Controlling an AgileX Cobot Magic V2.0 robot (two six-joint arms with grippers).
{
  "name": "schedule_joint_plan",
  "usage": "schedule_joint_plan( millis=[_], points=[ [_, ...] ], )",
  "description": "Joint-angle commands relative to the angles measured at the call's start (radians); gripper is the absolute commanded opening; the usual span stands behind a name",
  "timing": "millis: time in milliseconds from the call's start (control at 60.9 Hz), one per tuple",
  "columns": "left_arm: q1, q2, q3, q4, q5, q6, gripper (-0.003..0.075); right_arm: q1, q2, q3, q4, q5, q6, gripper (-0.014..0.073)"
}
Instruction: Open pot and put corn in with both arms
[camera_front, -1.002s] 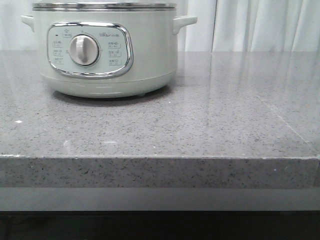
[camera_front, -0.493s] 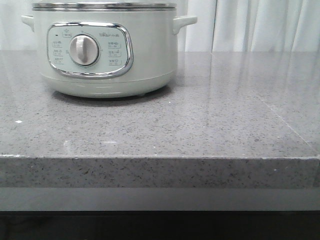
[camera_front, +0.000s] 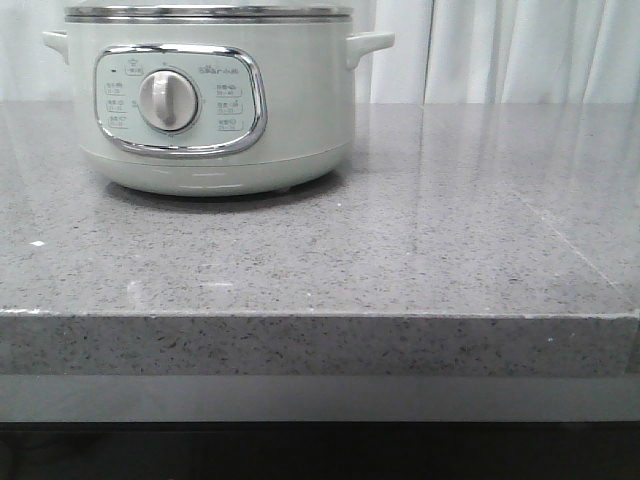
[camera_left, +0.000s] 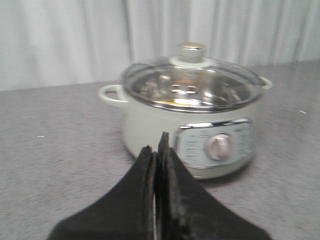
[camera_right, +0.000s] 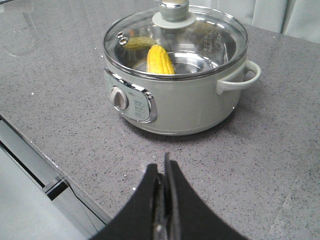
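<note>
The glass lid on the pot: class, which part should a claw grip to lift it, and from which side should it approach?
Grip the knob at the centre of the glass lid, coming from straight above. It is the only raised part; the dome around it is smooth, and its metal rim sits flush on the pot. Both the left claw and the right claw are shut, so the chosen one must open first.

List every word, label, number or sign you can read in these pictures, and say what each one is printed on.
None can be read with certainty.
Control panel of the pot: a small logo line beside the dial, too small to read.
Same panel: small setting labels left and right of the dial, blurred.
Glass lid in the right wrist view: faint markings, illegible.
The corn and the countertop carry no text.
</note>
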Motion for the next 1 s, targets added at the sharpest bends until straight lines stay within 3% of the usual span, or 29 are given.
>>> schedule_joint_plan(
  millis=[0,181,526,986],
  points=[
    [0.068,-0.071,0.082,-0.004,-0.165,-0.001,-0.002,-0.003,-0.004,-0.023,0.007,-0.072,-0.008,-0.0067],
    [0.176,-0.217,0.283,-0.031,-0.278,-0.001,-0.002,-0.003,-0.004,-0.023,0.007,-0.072,-0.008,-0.0067],
    [0.186,-0.298,0.484,-0.094,-0.441,-0.002,-0.002,-0.003,-0.004,-0.023,0.007,-0.071,-0.008,-0.0067],
    [0.186,-0.293,0.483,-0.097,-0.447,-0.002,-0.002,-0.003,-0.004,-0.023,0.007,-0.069,-0.008,-0.0067]
  ],
)
